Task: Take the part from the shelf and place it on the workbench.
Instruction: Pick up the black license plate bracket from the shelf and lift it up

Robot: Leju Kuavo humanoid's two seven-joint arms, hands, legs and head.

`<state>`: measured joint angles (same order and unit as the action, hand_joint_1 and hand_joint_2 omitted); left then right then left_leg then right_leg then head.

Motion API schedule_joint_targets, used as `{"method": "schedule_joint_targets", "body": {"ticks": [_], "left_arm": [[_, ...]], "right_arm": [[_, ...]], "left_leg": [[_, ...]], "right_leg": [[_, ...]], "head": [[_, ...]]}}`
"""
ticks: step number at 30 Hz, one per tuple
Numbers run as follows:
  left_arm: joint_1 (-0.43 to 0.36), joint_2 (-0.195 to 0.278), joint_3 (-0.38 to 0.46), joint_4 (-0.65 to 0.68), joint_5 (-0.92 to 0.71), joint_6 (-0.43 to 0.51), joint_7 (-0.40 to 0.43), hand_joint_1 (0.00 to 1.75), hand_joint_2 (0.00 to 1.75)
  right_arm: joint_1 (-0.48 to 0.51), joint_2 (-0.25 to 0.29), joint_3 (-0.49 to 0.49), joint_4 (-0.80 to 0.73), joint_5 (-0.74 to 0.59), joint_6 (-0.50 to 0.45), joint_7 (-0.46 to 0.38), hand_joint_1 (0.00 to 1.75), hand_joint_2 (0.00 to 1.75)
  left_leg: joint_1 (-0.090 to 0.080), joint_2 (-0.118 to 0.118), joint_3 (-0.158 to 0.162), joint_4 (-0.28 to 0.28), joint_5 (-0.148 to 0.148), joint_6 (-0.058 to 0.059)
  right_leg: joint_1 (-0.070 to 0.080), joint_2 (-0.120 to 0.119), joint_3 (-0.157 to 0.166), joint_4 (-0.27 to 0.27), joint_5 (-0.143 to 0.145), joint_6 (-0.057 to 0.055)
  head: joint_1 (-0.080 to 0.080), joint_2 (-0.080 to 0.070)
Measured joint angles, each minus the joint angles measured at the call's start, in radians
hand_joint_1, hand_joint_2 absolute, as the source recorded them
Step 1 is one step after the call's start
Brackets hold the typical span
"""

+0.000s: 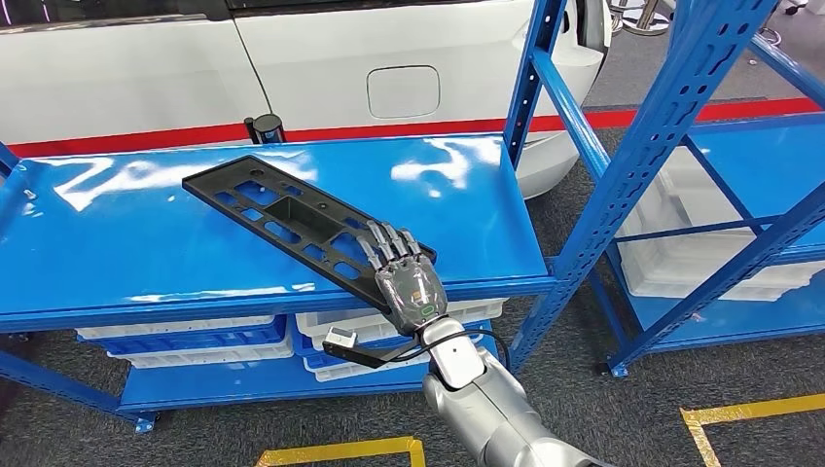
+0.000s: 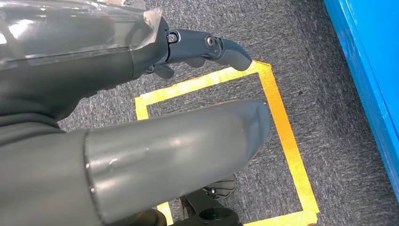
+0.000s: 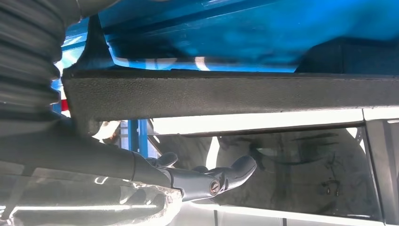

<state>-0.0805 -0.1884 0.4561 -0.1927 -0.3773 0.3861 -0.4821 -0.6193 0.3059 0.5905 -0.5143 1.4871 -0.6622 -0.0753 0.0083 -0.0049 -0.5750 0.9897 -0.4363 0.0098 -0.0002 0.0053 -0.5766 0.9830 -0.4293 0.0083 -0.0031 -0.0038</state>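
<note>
Black part [image 1: 292, 220], no legible markings: being touched at its near end by the right hand [image 1: 407, 282], fingers laid flat on top, over the blue shelf [image 1: 117, 263]. Left hand [image 2: 141, 94]: fingers spread, nothing being held.

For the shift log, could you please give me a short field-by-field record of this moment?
Part: long black perforated plastic panel, lying slantwise on the blue shelf top, near end past the front edge
Right hand: fingers laid over the panel's near end, thumb below; not gripping it
Left hand: hanging over grey carpet and a yellow tape square, holding nothing
Lower shelf: white bins
Background: white car behind the rack
Task stage: part not yet on the workbench
</note>
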Motion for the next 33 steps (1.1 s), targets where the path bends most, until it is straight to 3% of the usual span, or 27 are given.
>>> {"method": "schedule_joint_targets", "body": {"ticks": [33], "left_arm": [[0.004, -0.004, 0.014, 0.0, -0.002, -0.008, 0.0, 0.0, 0.0]], "right_arm": [[-0.026, -0.005, 0.001, 0.053, 0.048, 0.022, 0.091, 0.0, 1.75]], "left_leg": [[0.0, -0.001, -0.001, 0.0, 0.0, 0.0]], "right_leg": [[0.0, 0.0, 0.0, 0.0, 0.0, 0.0]], "head": [[0.0, 0.0]]}}
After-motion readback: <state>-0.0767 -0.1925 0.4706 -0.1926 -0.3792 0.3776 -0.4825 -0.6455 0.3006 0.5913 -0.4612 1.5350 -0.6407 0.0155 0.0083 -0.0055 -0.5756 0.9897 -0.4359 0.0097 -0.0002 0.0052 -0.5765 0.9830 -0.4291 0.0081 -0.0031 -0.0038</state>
